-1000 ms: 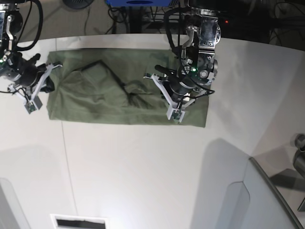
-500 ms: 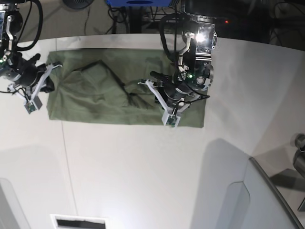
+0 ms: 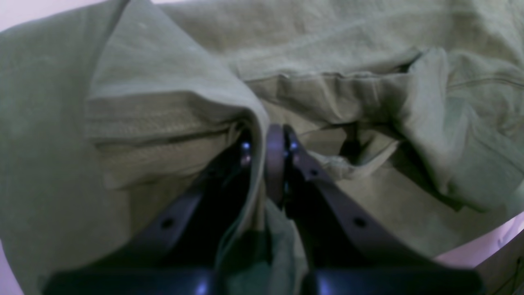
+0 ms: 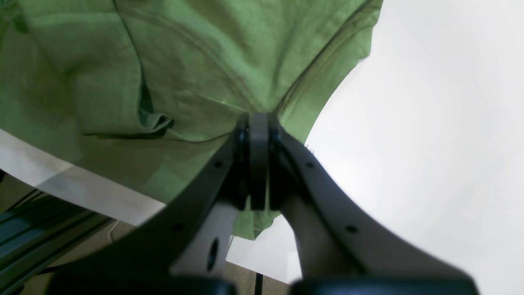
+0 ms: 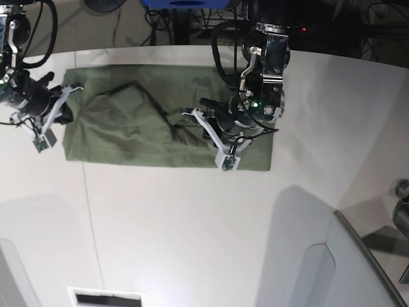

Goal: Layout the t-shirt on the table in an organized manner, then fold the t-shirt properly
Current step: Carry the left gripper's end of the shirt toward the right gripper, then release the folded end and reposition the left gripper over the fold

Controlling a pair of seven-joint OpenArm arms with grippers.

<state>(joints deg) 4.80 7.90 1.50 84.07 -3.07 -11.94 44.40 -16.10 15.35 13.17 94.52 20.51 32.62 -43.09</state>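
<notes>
The t-shirt [image 5: 134,121] is spread on the worktop [image 5: 192,224]. A fold is pinched by the left gripper [image 3: 266,141]; its left edge is clamped in the right gripper's [image 4: 254,123] closed jaws.

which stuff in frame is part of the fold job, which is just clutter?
Job:
t-shirt
table
left gripper, shut on the shirt
right gripper, shut on the shirt edge

Clutter:
cables behind the table
grey panel, lower corner

Bright, mostly clear wrist views; shadowed, edge-warped base view
</notes>
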